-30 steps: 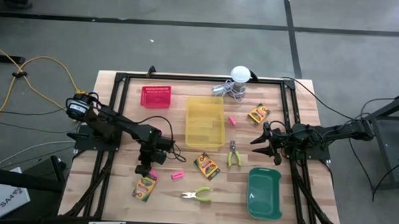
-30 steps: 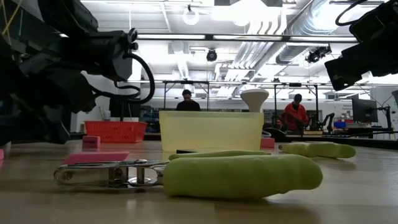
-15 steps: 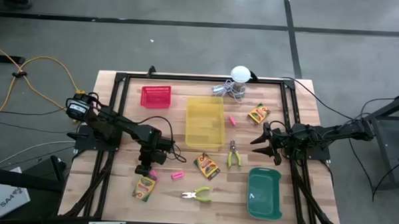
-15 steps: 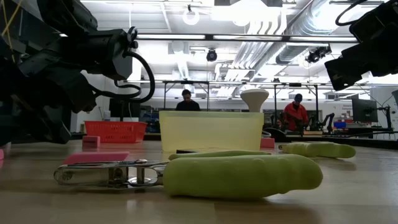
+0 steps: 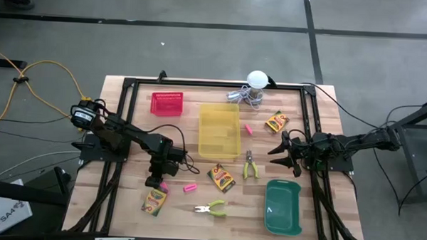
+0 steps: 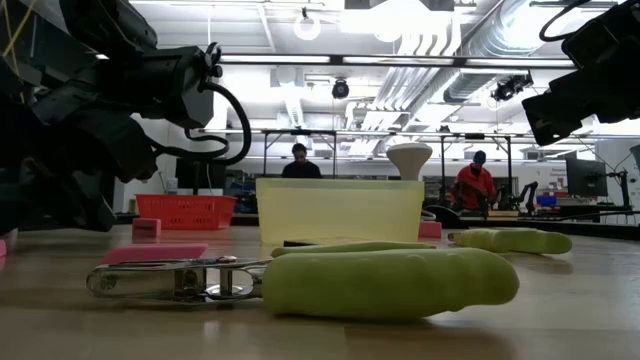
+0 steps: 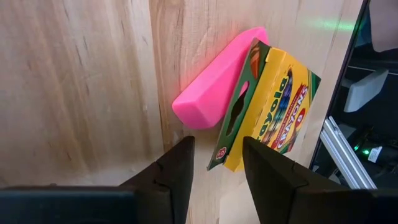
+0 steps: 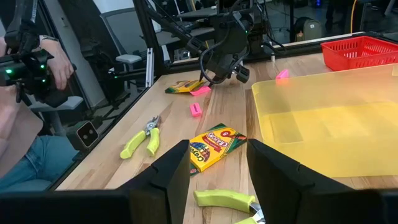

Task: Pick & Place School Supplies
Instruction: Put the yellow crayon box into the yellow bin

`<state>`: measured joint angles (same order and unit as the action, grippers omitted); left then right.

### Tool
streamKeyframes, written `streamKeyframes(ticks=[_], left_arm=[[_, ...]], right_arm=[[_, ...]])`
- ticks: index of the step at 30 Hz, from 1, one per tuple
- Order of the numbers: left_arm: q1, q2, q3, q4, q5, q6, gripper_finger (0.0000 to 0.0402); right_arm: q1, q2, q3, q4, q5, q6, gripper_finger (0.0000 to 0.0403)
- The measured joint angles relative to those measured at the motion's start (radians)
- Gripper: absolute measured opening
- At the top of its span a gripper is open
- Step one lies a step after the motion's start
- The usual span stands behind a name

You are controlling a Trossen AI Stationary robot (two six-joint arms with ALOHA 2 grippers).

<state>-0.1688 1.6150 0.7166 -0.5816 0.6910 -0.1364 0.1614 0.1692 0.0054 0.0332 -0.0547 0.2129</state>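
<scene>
My left gripper (image 5: 154,181) (image 7: 217,155) is open and low over the table's near-left part. Its fingers point down over a pink eraser (image 7: 214,78) (image 5: 163,186) and a yellow-and-green crayon box (image 7: 267,106) (image 5: 154,200), which lie flat side by side. One corner of the box shows between the fingertips. My right gripper (image 5: 280,152) (image 8: 217,168) is open and hangs over the right side, clear of everything. Other crayon boxes (image 5: 221,178) (image 5: 275,122), erasers (image 5: 190,187) (image 5: 248,128) and two green-handled pliers (image 5: 250,166) (image 5: 210,208) lie flat on the wood.
A yellow bin (image 5: 219,130) stands mid-table, a red basket (image 5: 166,103) at the far left and a green bin (image 5: 282,206) at the near right. A white funnel-shaped thing with a coiled pale cord sits at the far edge. A person (image 8: 31,93) sits beyond the table's near side.
</scene>
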Motion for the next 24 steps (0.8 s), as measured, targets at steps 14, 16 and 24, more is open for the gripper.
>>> streamKeyframes(ticks=[14,16,24], left_arm=[[-0.032,0.0,0.001,0.014,-0.008,-0.011,0.0133],[-0.032,0.0,0.001,0.014,-0.008,-0.007,0.0133],[-0.018,0.0,0.001,0.009,-0.003,0.014,0.0133]], right_arm=[[0.0,0.0,0.0,0.0,0.0,0.0,0.0149],[0.0,0.0,0.0,0.0,0.0,0.0,0.0149],[0.0,0.0,0.0,0.0,0.0,0.0,0.0149]])
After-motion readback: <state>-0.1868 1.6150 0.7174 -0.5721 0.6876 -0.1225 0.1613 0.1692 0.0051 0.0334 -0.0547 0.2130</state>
